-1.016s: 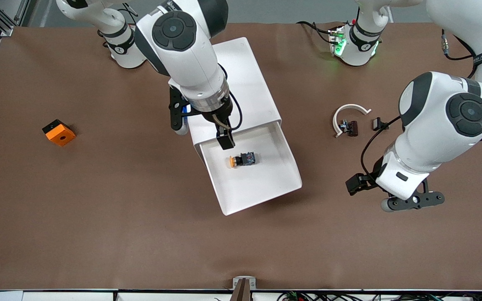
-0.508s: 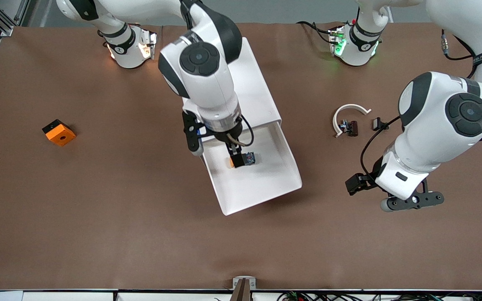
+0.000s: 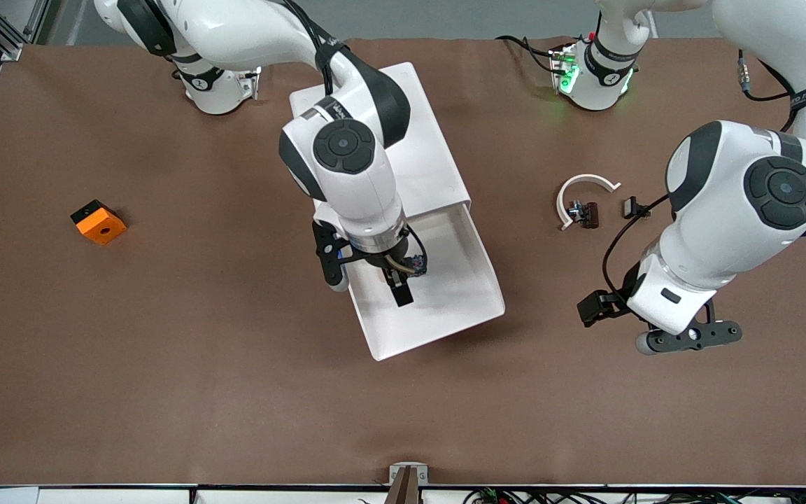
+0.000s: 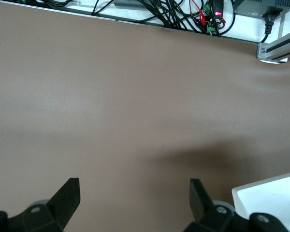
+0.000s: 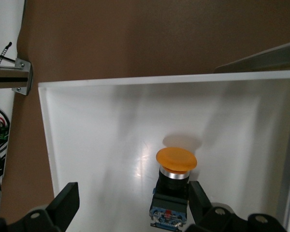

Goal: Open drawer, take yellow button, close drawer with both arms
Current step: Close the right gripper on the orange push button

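The drawer (image 3: 445, 308) is seen pulled out of the white cabinet (image 3: 417, 140), toward the front camera. The button (image 5: 174, 186) lies on the drawer floor, with its orange cap on a dark body. In the front view it is mostly hidden under the right arm's wrist.

The right gripper (image 5: 130, 205) is being lowered toward the drawer, and its 2 fingers (image 5: 65, 203) are spread wide. The button is found below them, and nothing is gripped.

The left gripper (image 4: 133, 200) is held over the bare table (image 3: 165, 385) near the left arm's end, where this arm waits. Its fingers (image 4: 67, 195) are spread apart too and nothing is held. A corner of the drawer is visible in the left wrist view.

An orange block (image 3: 98, 222) with a centre hole is placed near the right arm's end. A white arc with a small black clip (image 3: 583, 203) is located between the cabinet and the left arm.
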### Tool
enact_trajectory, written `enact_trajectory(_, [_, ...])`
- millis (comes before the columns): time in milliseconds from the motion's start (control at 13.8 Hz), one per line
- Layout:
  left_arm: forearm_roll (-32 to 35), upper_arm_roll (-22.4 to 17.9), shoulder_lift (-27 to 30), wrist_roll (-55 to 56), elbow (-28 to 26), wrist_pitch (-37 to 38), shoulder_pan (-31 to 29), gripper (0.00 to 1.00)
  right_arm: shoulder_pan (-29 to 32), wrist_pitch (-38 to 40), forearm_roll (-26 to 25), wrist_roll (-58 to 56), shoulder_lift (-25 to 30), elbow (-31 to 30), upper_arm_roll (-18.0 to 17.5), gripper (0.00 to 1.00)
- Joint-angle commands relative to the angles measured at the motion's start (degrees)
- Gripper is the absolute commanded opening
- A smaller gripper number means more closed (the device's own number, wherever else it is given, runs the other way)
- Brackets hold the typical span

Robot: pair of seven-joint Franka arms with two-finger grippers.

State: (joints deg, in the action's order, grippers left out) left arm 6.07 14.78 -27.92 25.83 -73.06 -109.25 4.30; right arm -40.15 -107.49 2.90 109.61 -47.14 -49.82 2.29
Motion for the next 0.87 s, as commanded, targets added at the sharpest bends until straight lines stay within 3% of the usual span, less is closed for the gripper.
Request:
enact_trajectory(0, [1.40, -0.19, 0.14, 0.62, -0.33, -0.70, 0.18, 1.00, -0.54, 0.62, -0.70, -0.28, -3.92, 3.33, -1.58, 1.00])
enact_trajectory(435, [1.31, -0.19, -0.03, 0.71, -0.33, -0.70, 0.18, 1.00, -0.46, -0.17, -0.09, -0.10, -5.34, 3.24, -3.52, 0.98])
enact_trajectory(508, [1.40, -0.19, -0.03, 0.71, -0.33, -0.70, 0.18, 1.00, 0.06, -0.17, 0.00, -0.01, -5.34, 3.24, -4.04, 0.76])
enact_trajectory(581, [1.40, -0.19, -0.03, 0.62, -0.24, -0.70, 0.18, 1.00, 0.50, -0.17, 0.00, -0.01, -5.34, 3.24, -4.31, 0.60])
enact_trajectory(653, [1.31, -0.19, -0.03, 0.71, -0.24, -0.70, 0.18, 1.00, 1.03, -0.17, 0.09, -0.10, -5.25, 3.33, -4.48, 0.55])
enact_trajectory(798, [1.40, -0.19, -0.03, 0.71, -0.33, -0.70, 0.18, 1.00, 2.70, -0.17, 0.09, -0.01, -5.16, 3.33, -5.80, 0.55])
